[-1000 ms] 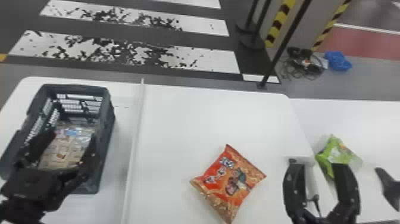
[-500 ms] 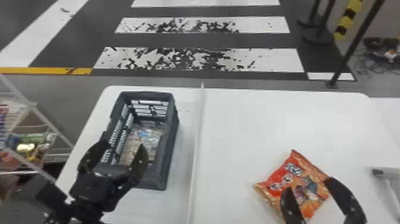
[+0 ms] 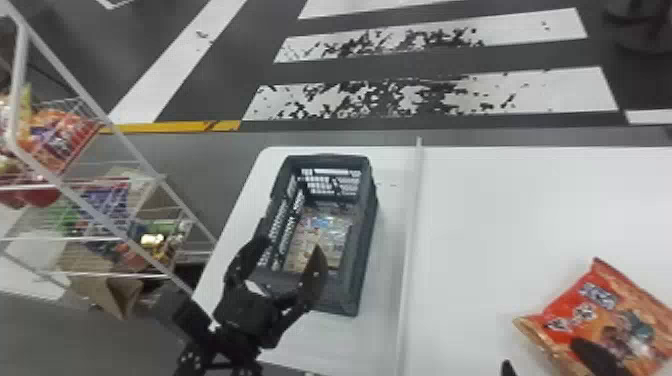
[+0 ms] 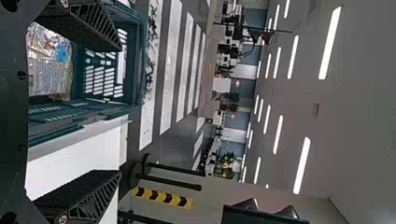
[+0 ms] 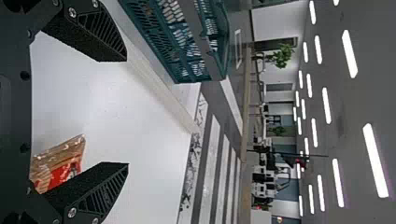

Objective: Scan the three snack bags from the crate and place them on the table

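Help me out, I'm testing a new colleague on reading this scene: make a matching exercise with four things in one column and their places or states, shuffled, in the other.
Things
1. crate
2. snack bag
3. left gripper
4. wire rack

Places or states
A. off the table, on the head view's left
B. lying right of the divider
C. fingers apart
D. standing on the table, left of the divider

Pairs: 1-D, 2-B, 3-C, 4-A
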Controlling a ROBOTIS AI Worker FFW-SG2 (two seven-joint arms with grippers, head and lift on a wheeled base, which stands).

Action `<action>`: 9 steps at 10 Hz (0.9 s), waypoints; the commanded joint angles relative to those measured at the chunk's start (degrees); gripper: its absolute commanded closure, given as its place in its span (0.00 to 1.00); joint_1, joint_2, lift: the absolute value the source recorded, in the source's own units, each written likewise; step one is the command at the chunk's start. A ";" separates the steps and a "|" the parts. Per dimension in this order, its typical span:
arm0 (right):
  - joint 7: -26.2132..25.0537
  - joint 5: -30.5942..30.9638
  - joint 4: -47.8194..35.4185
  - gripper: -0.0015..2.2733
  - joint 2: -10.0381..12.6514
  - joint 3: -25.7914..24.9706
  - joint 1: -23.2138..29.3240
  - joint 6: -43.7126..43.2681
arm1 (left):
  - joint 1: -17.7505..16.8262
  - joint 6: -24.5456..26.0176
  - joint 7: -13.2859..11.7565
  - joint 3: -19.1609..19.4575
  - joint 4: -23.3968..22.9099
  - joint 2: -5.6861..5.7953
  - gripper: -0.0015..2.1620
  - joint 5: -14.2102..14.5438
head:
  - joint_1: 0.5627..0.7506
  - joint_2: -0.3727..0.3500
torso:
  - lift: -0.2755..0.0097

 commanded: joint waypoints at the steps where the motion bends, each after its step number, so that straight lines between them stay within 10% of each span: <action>1: -0.85 3.16 -0.29 0.06 0.00 0.64 -1.28 7.91 | 0.00 -0.82 -0.33 0.19 0.70 0.00 0.03 0.58 | 0.70 0.94 | 0.84; 9: -21.59 21.01 -1.43 0.06 -2.11 7.23 -4.36 29.70 | -0.18 -1.70 -4.11 0.72 2.02 0.27 0.03 2.34 | 0.70 0.82 | 0.84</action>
